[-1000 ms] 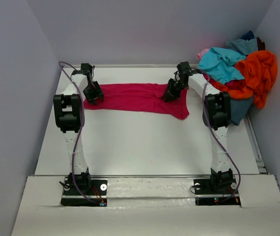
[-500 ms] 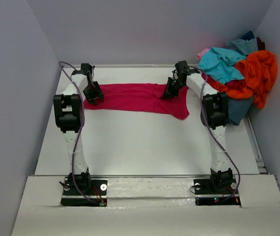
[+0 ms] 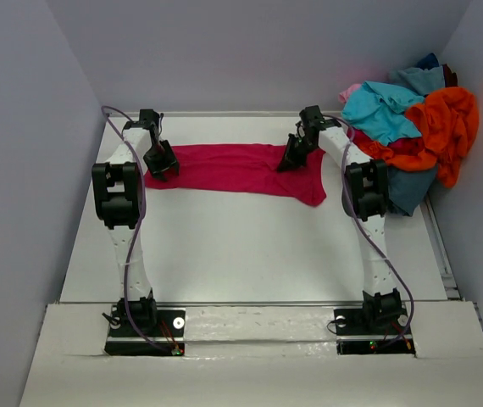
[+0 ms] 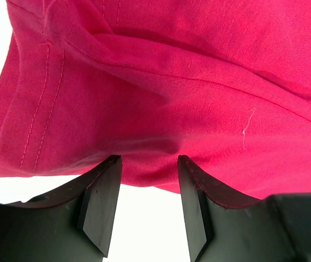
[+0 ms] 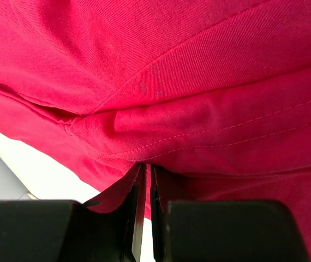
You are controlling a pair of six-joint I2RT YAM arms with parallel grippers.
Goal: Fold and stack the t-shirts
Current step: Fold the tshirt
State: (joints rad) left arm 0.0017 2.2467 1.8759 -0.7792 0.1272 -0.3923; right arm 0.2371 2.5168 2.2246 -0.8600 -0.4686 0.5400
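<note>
Early in the task, by the look of it: nothing folded, nothing stacked. Just one crimson t-shirt [image 3: 233, 168] laid crosswise on the bench [image 3: 241, 246], reaching from one tool to the other, rumpled rather than smoothed, with one flap drooping toward the robot just below the right tool.

At the left tool [image 4: 147, 180], fingers spread, straddling the shirt's near edge beside a stitched hem, cloth bulging up between the tips but not clamped.

At the right tool [image 5: 143, 176], fingers pressed almost together, apparently pinching a thin fold of the same shirt right under a seam (only a sliver of gap showing).

Beyond the right tool, on its outer side, a heap of t-shirts [image 3: 411, 127] against the corner wall: orange, turquoise, pink, dark blue, all crumpled.

Left to do, judging from this: clamp the left side, lift and straighten, make the folds, set the shirt down as the start of a stack, then repeat for every shirt in the heap.
</note>
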